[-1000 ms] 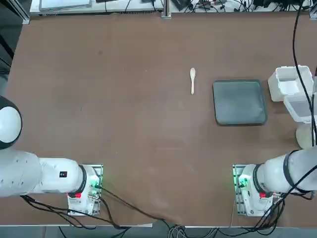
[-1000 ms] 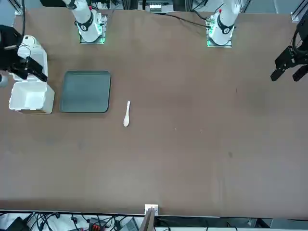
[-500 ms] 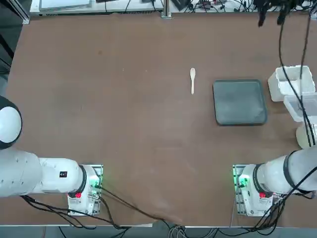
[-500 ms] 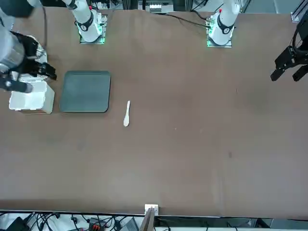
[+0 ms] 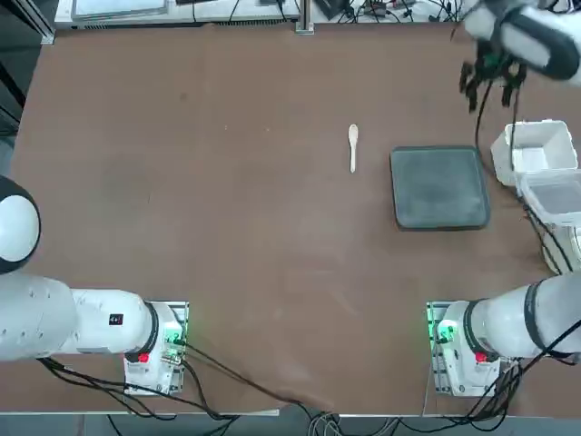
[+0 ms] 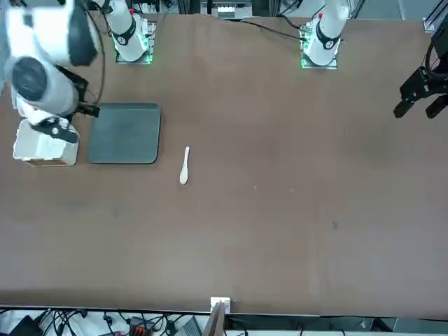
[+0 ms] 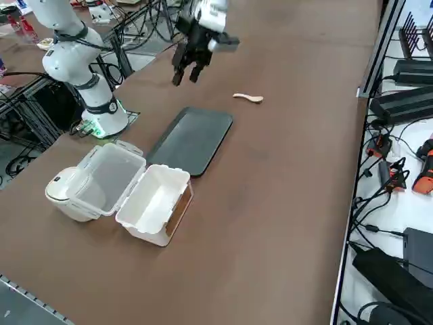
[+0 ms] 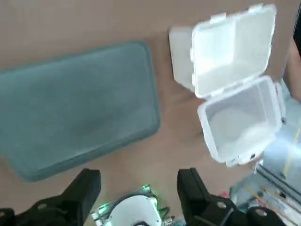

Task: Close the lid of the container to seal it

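Your right gripper (image 7: 189, 73) swung down toward box (image 7: 154, 202), now high over table (image 5: 227, 227), fingers apart, empty; lid (image 7: 108, 173) open.

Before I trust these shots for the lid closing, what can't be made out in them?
- Top view: the right edge cuts off the lid.
- Front view: the right arm covers the lid and part of the container.
- Right side view: the lid hides half the round cream object; what it is stays unclear.
- The right tool hangs open above the table near the tray, holding nothing.
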Robot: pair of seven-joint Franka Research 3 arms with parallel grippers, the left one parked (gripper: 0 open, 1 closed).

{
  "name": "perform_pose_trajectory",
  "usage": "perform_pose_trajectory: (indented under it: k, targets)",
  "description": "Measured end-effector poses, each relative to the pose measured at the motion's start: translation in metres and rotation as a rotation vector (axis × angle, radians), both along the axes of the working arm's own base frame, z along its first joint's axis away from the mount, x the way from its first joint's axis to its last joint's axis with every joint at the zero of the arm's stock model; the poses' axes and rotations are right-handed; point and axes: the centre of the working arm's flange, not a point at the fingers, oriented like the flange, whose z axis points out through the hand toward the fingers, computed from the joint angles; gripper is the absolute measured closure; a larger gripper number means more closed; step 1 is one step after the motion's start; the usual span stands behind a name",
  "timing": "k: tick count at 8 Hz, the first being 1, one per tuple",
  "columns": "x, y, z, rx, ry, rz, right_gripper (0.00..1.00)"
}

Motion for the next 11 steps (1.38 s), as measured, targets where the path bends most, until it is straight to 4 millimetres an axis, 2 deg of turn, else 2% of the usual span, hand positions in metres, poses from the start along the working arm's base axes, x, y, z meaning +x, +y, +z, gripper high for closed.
perform_pose_trajectory:
  k: [2, 3, 4, 6, 8, 11]
  targets:
    - [-0.038, -0.02, -0.094, -0.136, 0.082, -0.091, 0.16]
    - [-0.053, -0.025, -0.133, -0.196, 0.127, -0.141, 0.36]
    - [-0.061, -0.028, -0.161, -0.246, 0.162, -0.178, 0.59]
    - [-0.069, -0.039, -0.195, -0.363, 0.167, -0.241, 0.97]
    - [-0.083, -0.054, -0.217, -0.488, 0.095, -0.28, 0.98]
    - [-0.121, -0.081, -0.247, -0.631, 0.04, -0.273, 0.98]
